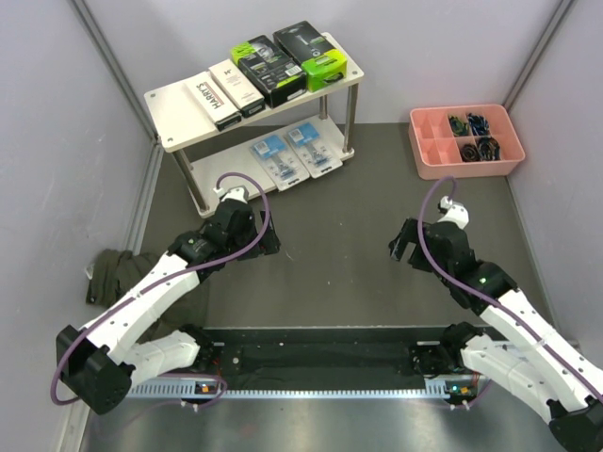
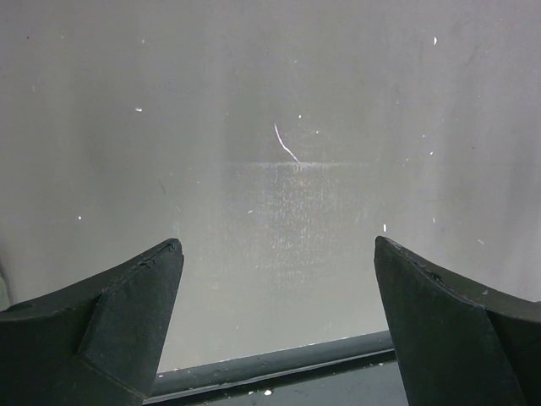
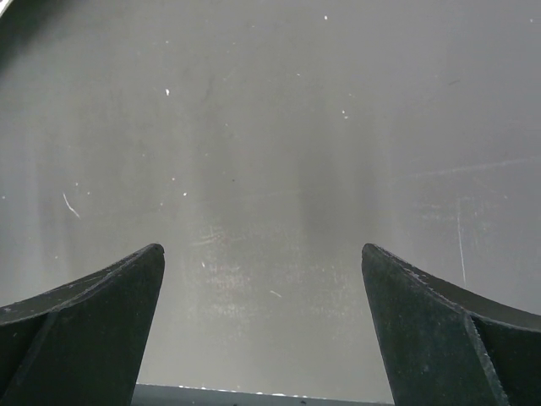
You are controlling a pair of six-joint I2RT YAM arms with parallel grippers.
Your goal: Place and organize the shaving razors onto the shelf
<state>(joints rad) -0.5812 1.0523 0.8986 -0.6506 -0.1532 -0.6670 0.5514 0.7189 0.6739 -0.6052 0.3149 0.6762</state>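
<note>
The task appears complete, judging by how things are lying: all six shaving razor packs are sitting on the two-tier shelf of pale wooden boards and round metal posts (image 1: 174, 108), which is standing at the far left of the dark grey table (image 1: 349, 235). No pack is showing on the table surface itself. Four packs are lying side by side in a row on the upper board. A slim white Harry's box (image 1: 213, 100) is lying just beside a second white box (image 1: 237, 87), followed by a black and lime-green pack (image 1: 268, 71) and a second black and green pack (image 1: 311, 55). Two packs are lying on the lower board, a clear blister pack with a blue card (image 1: 273, 160) and its twin blister pack (image 1: 312, 147) just beside it. That makes two of each kind, grouped together, so probably nothing is left beyond minor straightening. The left gripper (image 2: 277, 245) is hanging over bare table near the shelf's front, its black fingers spread wide and holding nothing. The right gripper (image 3: 262, 249) is hanging well apart from the shelf, likewise spread wide and holding nothing. One pink plastic compartment tray (image 1: 471, 168) is sitting at the far right, and one dark olive cloth (image 1: 113, 273) is lying bunched at the left.
</note>
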